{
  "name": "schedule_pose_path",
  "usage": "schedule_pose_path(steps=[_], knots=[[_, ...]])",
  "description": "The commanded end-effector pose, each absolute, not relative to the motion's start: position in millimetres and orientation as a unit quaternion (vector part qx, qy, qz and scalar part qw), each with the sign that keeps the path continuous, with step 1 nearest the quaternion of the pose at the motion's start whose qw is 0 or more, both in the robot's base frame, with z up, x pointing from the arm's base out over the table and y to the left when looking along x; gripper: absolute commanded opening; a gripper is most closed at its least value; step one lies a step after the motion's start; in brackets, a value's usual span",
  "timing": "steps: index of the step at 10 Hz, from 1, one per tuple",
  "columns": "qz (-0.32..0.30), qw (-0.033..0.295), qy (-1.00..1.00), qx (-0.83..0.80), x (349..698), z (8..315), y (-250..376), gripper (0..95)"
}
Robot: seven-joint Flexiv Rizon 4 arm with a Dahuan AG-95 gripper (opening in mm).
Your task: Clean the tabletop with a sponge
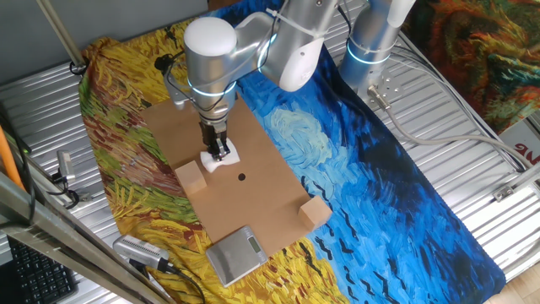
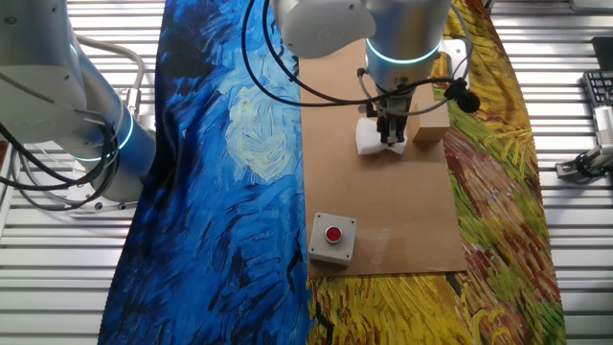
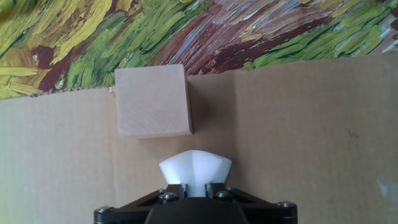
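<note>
The tabletop is a long brown cardboard board [image 1: 253,198] with a small dark dot [image 1: 241,176]; it also shows in the other fixed view [image 2: 402,211] and the hand view [image 3: 298,137]. My gripper [image 1: 219,155] is shut on the white sponge [image 1: 221,161] and presses it on the board, squeezing it. The sponge shows in the other fixed view [image 2: 372,140] under my gripper [image 2: 391,136]. In the hand view the sponge [image 3: 195,171] bulges out between the jaws of my gripper [image 3: 195,190].
A tan wooden cube [image 1: 191,177] lies just beside the sponge, also in the hand view [image 3: 153,101] and the other fixed view [image 2: 431,127]. A second tan cube [image 1: 315,211] sits at the board's edge. A grey scale [image 1: 236,254] lies at the near end. A red-button box [image 2: 331,237] stands on the board.
</note>
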State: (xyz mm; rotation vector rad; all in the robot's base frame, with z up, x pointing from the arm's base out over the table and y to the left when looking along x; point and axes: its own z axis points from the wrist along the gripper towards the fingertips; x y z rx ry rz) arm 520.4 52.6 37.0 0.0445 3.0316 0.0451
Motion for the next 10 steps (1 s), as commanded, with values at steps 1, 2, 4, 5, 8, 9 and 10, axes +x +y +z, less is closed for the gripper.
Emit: schedule_pose_path(steps=[1, 2, 4, 5, 8, 9, 10], knots=[[0.014, 0.054, 0.998, 0.011, 520.2, 37.2, 52.6, 76.0], [0.014, 0.054, 0.998, 0.008, 520.2, 37.2, 52.6, 76.0], [0.013, 0.055, 0.998, 0.002, 520.2, 37.2, 52.6, 95.0], [0.012, 0.055, 0.998, 0.001, 520.3, 37.2, 52.6, 95.0], [0.011, 0.056, 0.998, 0.0, 520.3, 37.2, 52.6, 95.0], [0.011, 0.056, 0.998, 0.0, 520.3, 37.2, 52.6, 95.0], [0.011, 0.056, 0.998, 0.0, 520.3, 37.2, 52.6, 95.0]])
